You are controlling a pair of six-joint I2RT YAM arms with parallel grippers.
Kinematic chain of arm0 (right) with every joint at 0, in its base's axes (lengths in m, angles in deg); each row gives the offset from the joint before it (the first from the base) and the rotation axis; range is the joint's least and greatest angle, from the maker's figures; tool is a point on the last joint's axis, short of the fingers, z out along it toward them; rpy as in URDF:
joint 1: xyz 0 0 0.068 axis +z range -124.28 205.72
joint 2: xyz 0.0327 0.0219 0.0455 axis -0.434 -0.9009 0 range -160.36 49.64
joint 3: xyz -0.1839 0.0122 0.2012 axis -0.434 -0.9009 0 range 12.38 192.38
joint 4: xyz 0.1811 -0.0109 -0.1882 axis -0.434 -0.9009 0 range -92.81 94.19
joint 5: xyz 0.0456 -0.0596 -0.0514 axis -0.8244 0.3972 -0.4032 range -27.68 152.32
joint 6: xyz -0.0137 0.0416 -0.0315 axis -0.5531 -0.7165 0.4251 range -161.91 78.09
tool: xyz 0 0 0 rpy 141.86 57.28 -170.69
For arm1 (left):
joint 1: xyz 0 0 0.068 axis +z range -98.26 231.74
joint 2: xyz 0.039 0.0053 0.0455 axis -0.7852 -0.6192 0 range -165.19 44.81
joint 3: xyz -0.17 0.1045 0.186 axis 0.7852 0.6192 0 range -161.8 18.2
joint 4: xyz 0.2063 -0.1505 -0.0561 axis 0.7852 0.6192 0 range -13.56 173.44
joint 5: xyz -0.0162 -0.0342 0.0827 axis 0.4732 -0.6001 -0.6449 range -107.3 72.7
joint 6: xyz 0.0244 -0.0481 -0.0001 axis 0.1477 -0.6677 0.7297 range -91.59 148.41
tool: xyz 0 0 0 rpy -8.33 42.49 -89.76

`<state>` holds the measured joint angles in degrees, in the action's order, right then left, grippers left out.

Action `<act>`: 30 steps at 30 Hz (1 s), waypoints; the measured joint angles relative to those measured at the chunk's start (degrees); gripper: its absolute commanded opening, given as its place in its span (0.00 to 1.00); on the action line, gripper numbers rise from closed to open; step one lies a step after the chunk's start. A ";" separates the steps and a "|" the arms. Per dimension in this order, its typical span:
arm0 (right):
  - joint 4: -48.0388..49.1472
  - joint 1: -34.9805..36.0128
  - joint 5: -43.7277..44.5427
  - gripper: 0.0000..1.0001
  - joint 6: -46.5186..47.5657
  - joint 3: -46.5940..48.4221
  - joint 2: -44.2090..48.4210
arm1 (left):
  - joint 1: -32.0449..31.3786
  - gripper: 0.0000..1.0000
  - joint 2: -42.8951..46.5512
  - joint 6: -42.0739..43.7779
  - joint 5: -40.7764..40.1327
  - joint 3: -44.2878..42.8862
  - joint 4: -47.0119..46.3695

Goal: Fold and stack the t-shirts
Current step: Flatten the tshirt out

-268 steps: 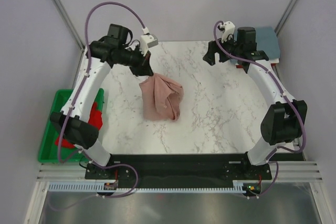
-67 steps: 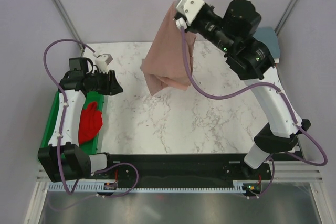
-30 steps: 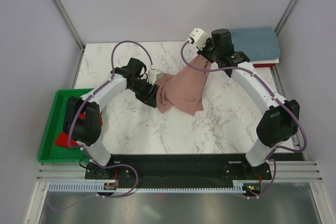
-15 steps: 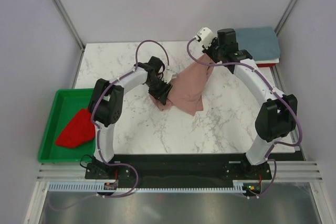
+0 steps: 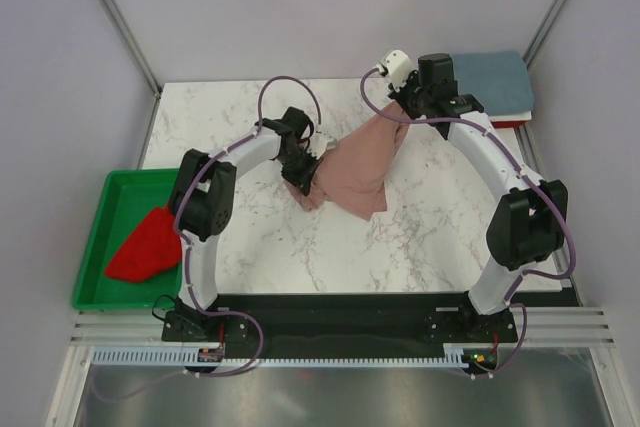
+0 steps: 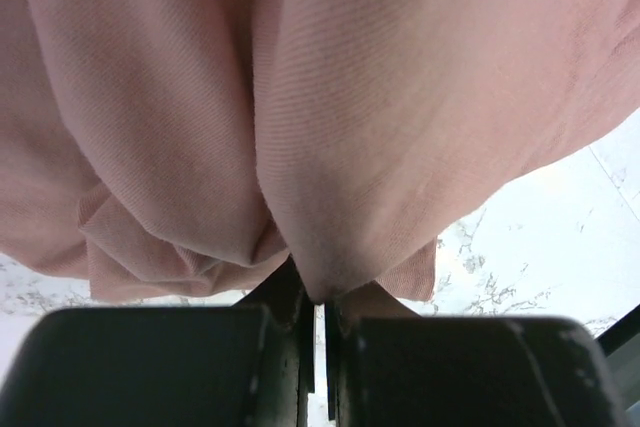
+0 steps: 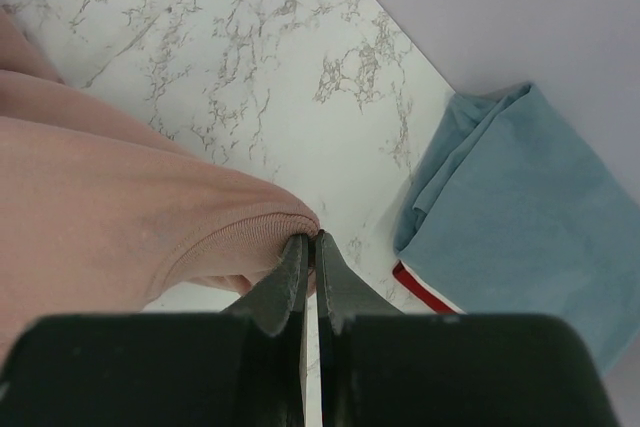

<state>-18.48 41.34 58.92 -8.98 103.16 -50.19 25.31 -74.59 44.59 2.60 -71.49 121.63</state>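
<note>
Marble-patterned tabletop (image 5: 430, 237), closed in by pale walls, formed the work area. We found the dusty-pink t-shirt (image 5: 352, 172) at the centre of the top view, slung tent-like between the two arms with its lower part bunched on the marble. We judged the step in hand to be spreading this shirt. To do it well, the arms should draw apart evenly, keep the cloth taut without straining it, and lay it flat clear of the grey-blue t-shirt (image 5: 492, 79) folded at the upper right. The left gripper (image 6: 320, 299) was clamped shut on a fold of pink cloth. The right gripper (image 7: 311, 243) was pinched shut on the pink shirt's ribbed hem. The red t-shirt (image 5: 145, 247) lay in the green tray (image 5: 120, 202) at lower left.
</note>
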 measured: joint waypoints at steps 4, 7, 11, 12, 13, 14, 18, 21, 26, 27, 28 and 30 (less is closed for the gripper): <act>-0.24 -0.04 -0.37 0.00 -0.37 0.00 0.90 | 0.00 0.02 3.91 0.28 -0.28 1.07 0.68; -0.72 -0.04 -1.70 0.00 -0.42 -0.46 4.39 | 0.13 0.02 11.69 1.11 -0.81 1.90 1.40; -1.29 -0.04 -3.76 0.00 -1.57 -1.92 13.33 | 0.81 0.02 26.16 3.30 -2.38 3.43 1.77; -1.49 -0.04 -4.37 0.00 -2.08 -2.08 15.89 | 1.05 0.02 29.33 3.89 -2.67 3.74 1.99; -1.55 -0.04 -5.16 0.00 -2.62 -2.16 18.51 | 1.36 0.02 32.85 4.68 -3.19 4.09 2.29; -1.73 -0.04 -6.01 0.00 -3.15 -2.16 20.61 | 1.66 0.02 35.34 5.27 -3.41 4.42 2.60; -3.52 -0.02 -8.92 0.00 -6.54 -2.21 29.53 | 3.08 0.02 45.55 8.11 -4.50 5.77 4.76; -6.23 -0.02 -10.86 0.00 -9.55 -2.36 35.39 | 3.32 0.02 51.93 10.14 -5.40 6.01 6.38; -9.97 0.02 -12.04 0.00 -13.42 -3.61 42.84 | 3.32 0.02 60.65 16.04 -6.47 5.84 6.34; -10.19 0.02 -11.93 0.00 -13.73 -3.98 43.58 | 3.32 0.02 61.48 17.53 -6.49 5.86 5.86; -10.36 0.02 -11.72 0.00 -13.88 -4.74 44.35 | 3.32 0.02 61.81 18.91 -6.40 6.01 5.14; -10.58 0.02 -11.02 0.00 -13.88 -6.58 45.20 | 3.32 0.02 61.96 22.03 -6.03 6.60 3.13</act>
<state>-29.06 41.36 47.91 -22.86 96.59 -4.99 28.63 -12.62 66.62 -3.43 -64.89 124.76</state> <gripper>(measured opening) 0.065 0.039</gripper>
